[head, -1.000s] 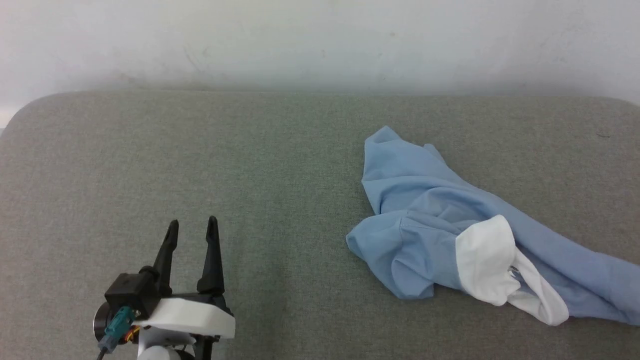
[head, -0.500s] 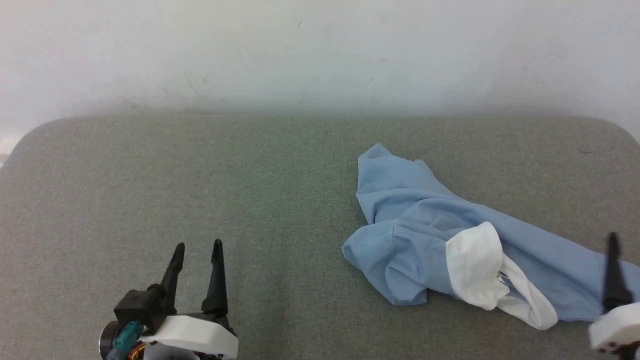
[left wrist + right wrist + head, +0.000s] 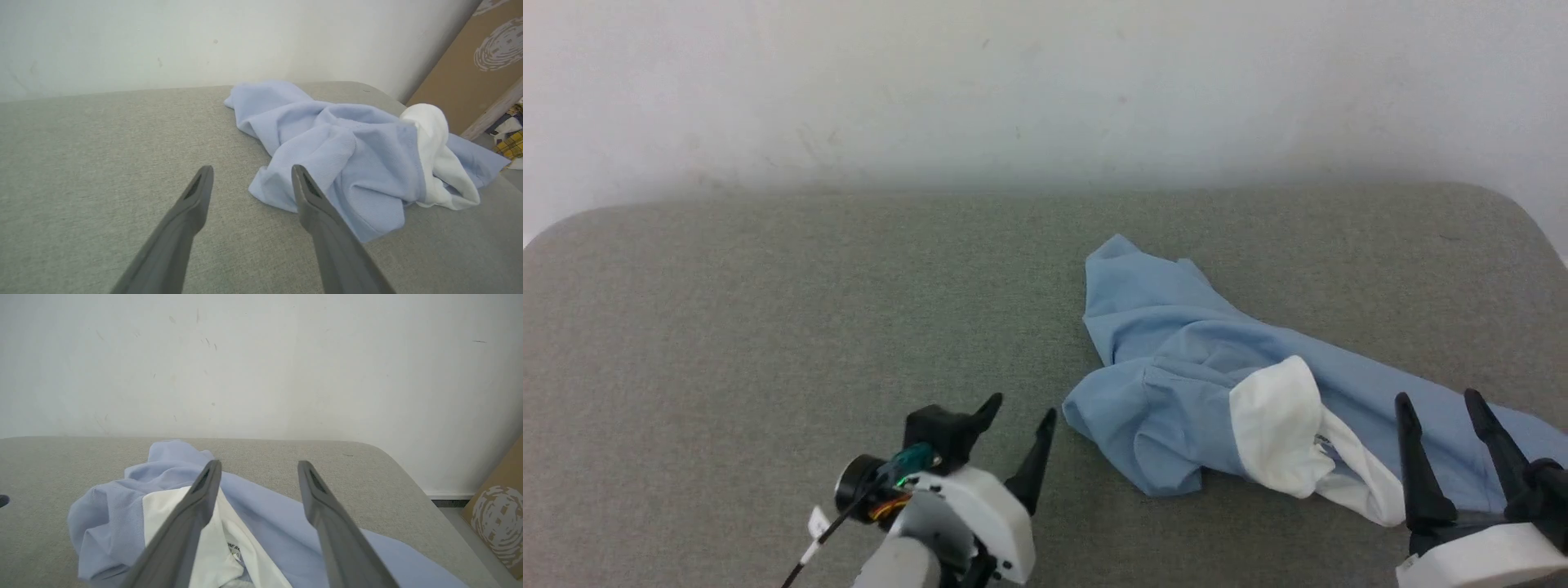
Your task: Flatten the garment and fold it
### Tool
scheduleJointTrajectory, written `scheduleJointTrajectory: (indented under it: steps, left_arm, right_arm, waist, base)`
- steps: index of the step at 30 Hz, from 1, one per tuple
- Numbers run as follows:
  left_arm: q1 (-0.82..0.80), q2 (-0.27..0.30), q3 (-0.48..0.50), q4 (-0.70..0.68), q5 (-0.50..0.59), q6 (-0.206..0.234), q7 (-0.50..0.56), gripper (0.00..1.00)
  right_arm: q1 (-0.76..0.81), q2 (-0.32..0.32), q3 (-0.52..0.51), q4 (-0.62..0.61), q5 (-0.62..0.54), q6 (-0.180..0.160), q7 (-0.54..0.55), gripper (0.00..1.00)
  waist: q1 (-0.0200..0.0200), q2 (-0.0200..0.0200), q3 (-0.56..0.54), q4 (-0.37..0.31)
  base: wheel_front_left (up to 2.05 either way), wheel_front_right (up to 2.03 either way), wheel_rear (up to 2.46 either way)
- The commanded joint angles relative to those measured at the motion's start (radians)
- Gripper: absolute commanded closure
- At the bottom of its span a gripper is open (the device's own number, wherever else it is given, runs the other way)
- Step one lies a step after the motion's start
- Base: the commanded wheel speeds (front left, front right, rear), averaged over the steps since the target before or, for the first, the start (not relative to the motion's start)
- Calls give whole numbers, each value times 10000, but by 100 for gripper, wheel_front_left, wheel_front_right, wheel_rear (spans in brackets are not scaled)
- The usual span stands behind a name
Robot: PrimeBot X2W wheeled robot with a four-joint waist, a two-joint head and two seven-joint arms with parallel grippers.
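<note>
Fabric is bunched rather than spread: the light blue polo shirt point(image 3: 1168, 376) lies in a crumpled heap on the grey padded surface point(image 3: 768, 327). It sits just ahead and to the right of the left gripper point(image 3: 1023, 408), and under and ahead of the right gripper point(image 3: 1436, 398). Both grippers stand with fingers spread wide and hold nothing. The left one's fingertips point at the heap's near rounded fold, close to it but not touching. The right one hangs over the shirt's long trailing part, with the white collar point(image 3: 179, 514) just to its left and a neck label point(image 3: 233, 549) showing low between its fingers.

The step in hand looks like the first pick-up for flattening. To do it well, each gripper should take a single layer at an outer edge, not a fistful of the mound. The left would take the fold nearest its tips, and the right the blue cloth beyond the collar, on the side away from the left. Fingers should come down until they press the padding lightly and only then close, since the knit looks soft and would probably slip out of a shallow pinch. Drawing the two holds apart, low over the surface, should open the heap. Grabbing the collar itself risks dragging everything along as one lump.
</note>
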Motion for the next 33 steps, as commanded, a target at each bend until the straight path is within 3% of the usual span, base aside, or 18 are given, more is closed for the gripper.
scheduleJointTrajectory:
  steps: [1, 7, 13, 14, 15, 16, 21, 25, 29, 33]
  left_arm:
    - [-604, -2, -474, 335, -119, -135, 344, 0]
    - [-1950, -3, -1617, 1620, -342, -283, 1487, 0]
    - [-2956, 20, -2145, 3001, -214, -323, 2603, 0]
    - [-3085, 25, -2204, 3147, -211, -331, 2694, 49]
    - [-3207, 43, -2271, 3250, -199, -340, 2721, 61]
    - [-3320, 81, -2332, 3302, -183, -349, 2677, 100]
    - [-3725, 407, -2134, 2965, -287, -323, 1970, 100]
    - [-3746, 1022, -1600, 1740, -299, 42, 1341, 100]
    - [-2911, 2030, -790, -143, -342, 772, 1319, 100]
    - [-893, 2853, 443, -1770, -780, 1904, 1601, 100]
  right_arm:
    - [39, 25, 158, -188, -29, -7, 107, 0]
    - [-114, 25, 399, -228, 89, -7, 183, 0]
    - [-223, 25, 484, -23, 242, -7, 70, 0]
    - [-242, 25, 486, 11, 273, -7, 43, 0]
    - [-258, 25, 487, 44, 288, -7, 18, 0]
    - [-271, 25, 483, 72, 305, -7, -5, 0]
    - [-262, 25, 338, 186, 430, -7, -93, 0]
    - [-222, 26, 256, 231, 486, -7, -121, 0]
    - [-120, 26, 173, 221, 509, -7, -107, 0]
    - [-36, 26, 151, 220, 556, -7, -104, 0]
  waist:
    - [0, 0, 199, -331]
    - [0, 0, 444, -877]
    - [0, 0, 674, -1192]
    - [0, 0, 702, -1223]
    - [0, 0, 714, -1243]
    - [0, 0, 726, -1259]
    - [0, 0, 665, -1122]
    - [0, 0, 527, -877]
    - [0, 0, 415, -609]
    - [0, 0, 417, -430]
  base:
    - [0, 0, 0]
    - [0, 0, 0]
    - [0, 0, 0]
    - [0, 0, 0]
    - [0, 0, 0]
    - [0, 0, 0]
    - [0, 0, 0]
    - [0, 0, 0]
    - [0, 0, 0]
    - [0, 0, 0]
